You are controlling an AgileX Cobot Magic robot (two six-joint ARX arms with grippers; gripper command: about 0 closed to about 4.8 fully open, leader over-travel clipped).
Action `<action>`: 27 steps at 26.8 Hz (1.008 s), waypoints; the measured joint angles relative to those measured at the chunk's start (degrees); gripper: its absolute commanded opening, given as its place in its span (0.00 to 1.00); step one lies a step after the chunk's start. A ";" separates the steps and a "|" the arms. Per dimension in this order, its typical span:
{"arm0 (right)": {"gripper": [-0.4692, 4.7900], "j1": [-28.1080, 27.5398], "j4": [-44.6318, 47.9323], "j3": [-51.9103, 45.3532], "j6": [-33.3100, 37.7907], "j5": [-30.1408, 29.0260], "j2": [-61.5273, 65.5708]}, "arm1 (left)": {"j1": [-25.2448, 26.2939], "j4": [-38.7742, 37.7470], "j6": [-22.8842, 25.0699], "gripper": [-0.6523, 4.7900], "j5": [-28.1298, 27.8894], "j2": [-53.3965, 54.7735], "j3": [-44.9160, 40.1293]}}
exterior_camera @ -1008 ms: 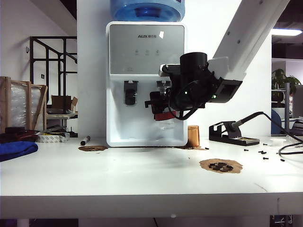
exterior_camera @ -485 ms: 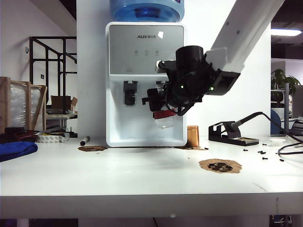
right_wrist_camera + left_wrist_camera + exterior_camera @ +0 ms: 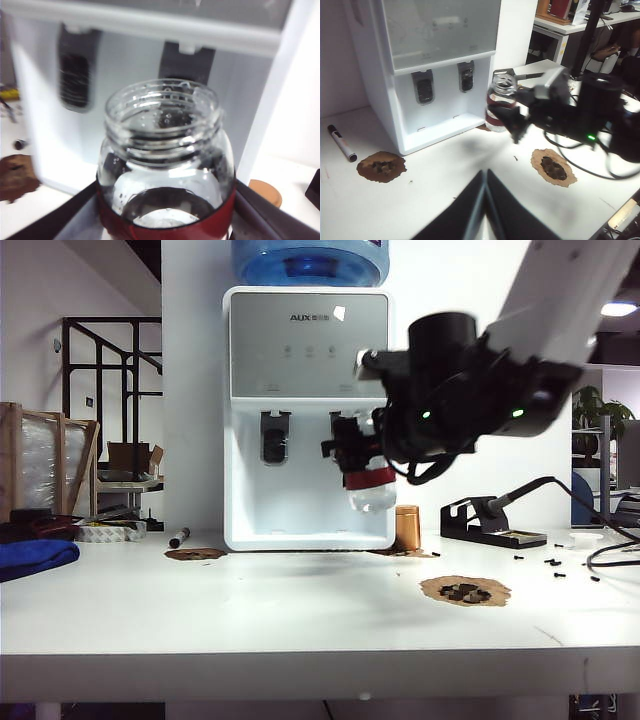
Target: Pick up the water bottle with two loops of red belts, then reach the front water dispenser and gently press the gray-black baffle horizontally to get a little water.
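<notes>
The right hand (image 3: 362, 462) pinches the one water bottle (image 3: 368, 488) in front of the water dispenser (image 3: 300, 360) and its two levers. The left hand (image 3: 485, 200) hangs pressed together over the desk (image 3: 300, 610).

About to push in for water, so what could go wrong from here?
The right gripper holds the water bottle in the air before the water dispenser, so a slip would drop it. Two alike levers sit side by side; the bottle could press the left lever instead of the gray-black baffle. The left gripper looks shut, away from the bottle.
</notes>
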 measured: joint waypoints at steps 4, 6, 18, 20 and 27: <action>0.08 2.25 3.67 -6.05 0.20 -0.04 -3.69 | 0.00 0.02 0.00 0.11 -0.02 0.00 0.00; 0.08 3.72 4.02 -8.79 0.24 -0.07 -5.35 | 0.00 0.00 0.00 0.11 -0.02 0.00 0.00; 0.08 13.40 7.04 -15.15 4.31 -9.09 -7.34 | 0.02 -4.61 0.02 0.11 -0.02 -1.42 0.00; 0.08 14.60 7.50 -15.67 4.81 -10.58 -7.34 | 0.02 -6.99 0.46 0.11 0.00 -3.87 0.00; 0.08 16.20 7.15 -16.79 8.22 -15.34 -7.10 | 0.02 -19.43 5.09 0.11 2.56 -14.88 0.02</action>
